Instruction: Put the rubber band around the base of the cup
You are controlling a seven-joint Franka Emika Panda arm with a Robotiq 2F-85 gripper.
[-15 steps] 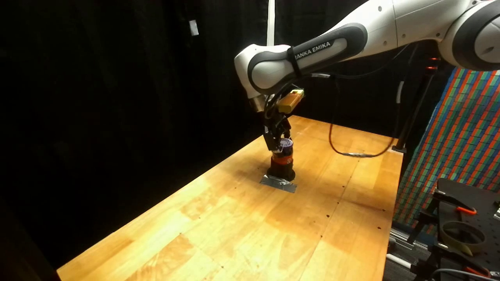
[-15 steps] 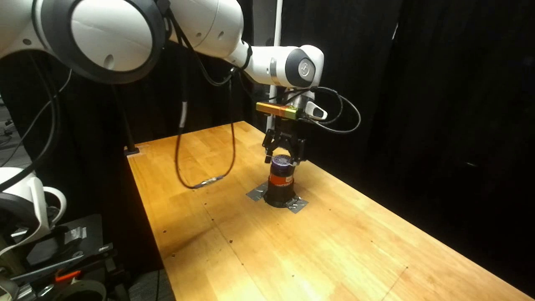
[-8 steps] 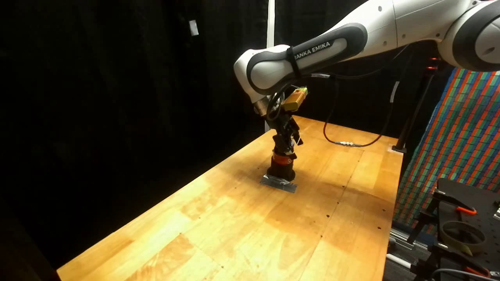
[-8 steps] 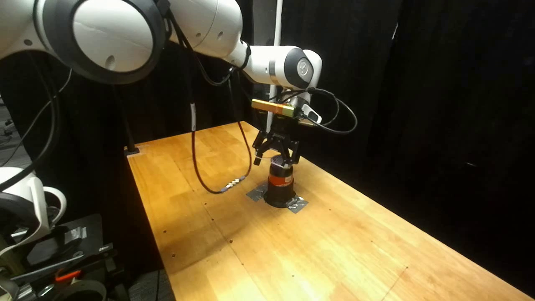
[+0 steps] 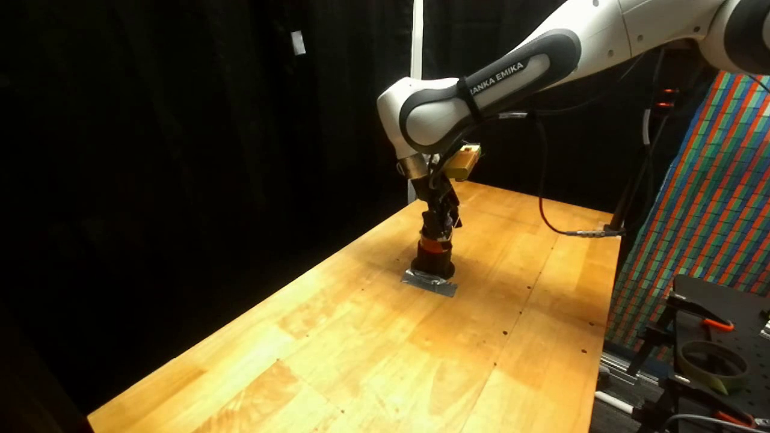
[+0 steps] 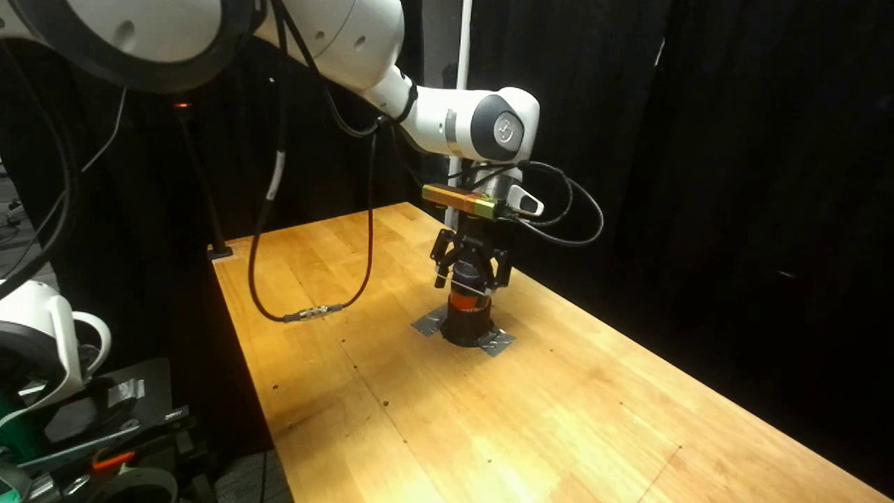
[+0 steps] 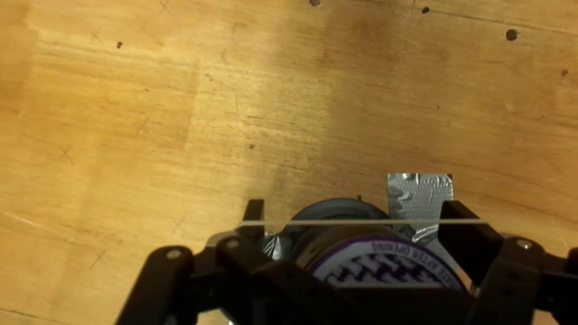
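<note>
Straddling the top of the upright cup (image 6: pixel 466 316), just below centre in an exterior view, with the gripper (image 6: pixel 469 283) spread wide, holding the rubber band (image 7: pixel 343 222) taut; likely needing a drop straight down the cup's axis.

Arm (image 5: pixel 595 45) is white, dark grey trim (image 5: pixel 563 48), "ANKA EMIKA" lettering (image 5: pixel 497 78), black cables (image 6: pixel 252 271); gripper (image 7: pixel 354 221) black with silver screwheads (image 7: pixel 173 254).

There is one cup (image 6: pixel 465 302). Under the cup is one bench (image 6: pixel 531 419), at the cup's foot two tapes (image 6: pixel 496 342), near the cup's top one pincer (image 6: pixel 469 281) with two fingers (image 7: pixel 467 246) and one band (image 7: pixel 347 222).
</note>
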